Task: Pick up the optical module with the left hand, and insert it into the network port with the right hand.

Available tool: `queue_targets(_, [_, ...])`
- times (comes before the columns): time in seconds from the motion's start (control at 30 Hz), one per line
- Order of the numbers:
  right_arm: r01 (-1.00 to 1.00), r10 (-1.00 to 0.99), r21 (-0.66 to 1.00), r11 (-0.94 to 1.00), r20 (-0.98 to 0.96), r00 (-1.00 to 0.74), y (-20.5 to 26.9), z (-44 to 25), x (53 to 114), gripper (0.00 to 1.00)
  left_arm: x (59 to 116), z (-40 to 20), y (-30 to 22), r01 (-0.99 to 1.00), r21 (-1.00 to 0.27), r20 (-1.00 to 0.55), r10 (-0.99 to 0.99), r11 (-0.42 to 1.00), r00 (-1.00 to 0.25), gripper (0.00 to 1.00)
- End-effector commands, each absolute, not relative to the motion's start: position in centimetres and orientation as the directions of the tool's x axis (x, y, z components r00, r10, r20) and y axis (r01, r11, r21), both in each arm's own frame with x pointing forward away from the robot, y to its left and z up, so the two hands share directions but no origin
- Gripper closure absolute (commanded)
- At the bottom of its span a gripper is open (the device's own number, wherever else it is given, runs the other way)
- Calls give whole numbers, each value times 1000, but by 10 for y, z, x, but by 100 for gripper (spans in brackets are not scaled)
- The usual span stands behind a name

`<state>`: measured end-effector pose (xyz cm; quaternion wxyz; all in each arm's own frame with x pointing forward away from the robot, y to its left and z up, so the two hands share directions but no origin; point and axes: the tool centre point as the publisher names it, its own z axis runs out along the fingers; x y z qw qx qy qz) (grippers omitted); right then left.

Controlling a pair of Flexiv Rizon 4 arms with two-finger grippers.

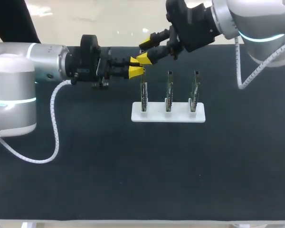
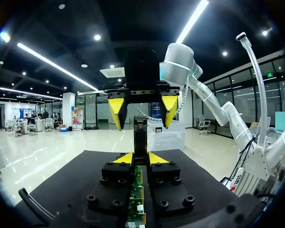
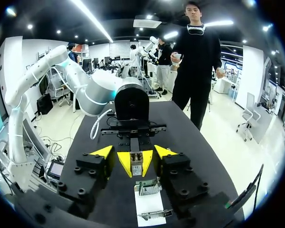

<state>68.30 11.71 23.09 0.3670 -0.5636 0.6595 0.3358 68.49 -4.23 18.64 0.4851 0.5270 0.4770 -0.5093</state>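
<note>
Optical module [image 3: 136, 165]: one small oblong block, silvery on its end face and dark along its body, clenched between the yellow tips of the left gripper [image 1: 134, 66] just above the board nearest the left arm. The right gripper [image 2: 142, 110] is spread, one finger on either side of the module, neither touching it. Three green circuit boards [image 1: 168, 90] stand upright in one white stand [image 1: 180, 115].

Counter [image 1: 133, 180]: open dark surface in front of and to both sides of the white stand [image 1: 168, 115].
Stand: three boards upright in a row, with narrow gaps between them.
Above left board [image 1: 144, 95]: blocked. The left gripper [image 2: 140, 159] is clamped on the optical module [image 2: 140, 135], and the right gripper [image 2: 142, 110] is spread either side of it.
Middle board [image 1: 169, 90] and right board [image 1: 195, 90]: tops unobstructed.
</note>
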Motion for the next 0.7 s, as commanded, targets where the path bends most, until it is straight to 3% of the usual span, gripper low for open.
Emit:
queue_targets(0.03, [-989, -503, 27, 147, -859, -98, 118, 233, 680, 62, 683, 186, -43, 997, 28, -1000, 8, -68, 29, 100])
queue_targets(0.3, [-988, -504, 22, 152, -858, -97, 120, 232, 678, 74, 683, 186, -43, 997, 28, -1000, 8, -68, 29, 100])
queue_targets(0.33, [-988, -505, 22, 152, -858, -96, 120, 232, 678, 78, 683, 186, -43, 997, 28, -1000, 8, -68, 29, 100])
queue_targets(0.37, [-988, -506, 21, 151, -857, -95, 120, 232, 678, 100, 683, 186, -43, 997, 28, -1000, 8, -68, 29, 100])
queue_targets(0.67, [-989, -510, 16, 147, -856, -90, 121, 231, 678, 100, 683, 186, -43, 997, 28, -1000, 8, -68, 29, 100])
queue_targets(0.7, [-989, -510, 16, 147, -855, -90, 121, 231, 678, 100, 683, 186, -43, 997, 28, -1000, 8, -68, 29, 92])
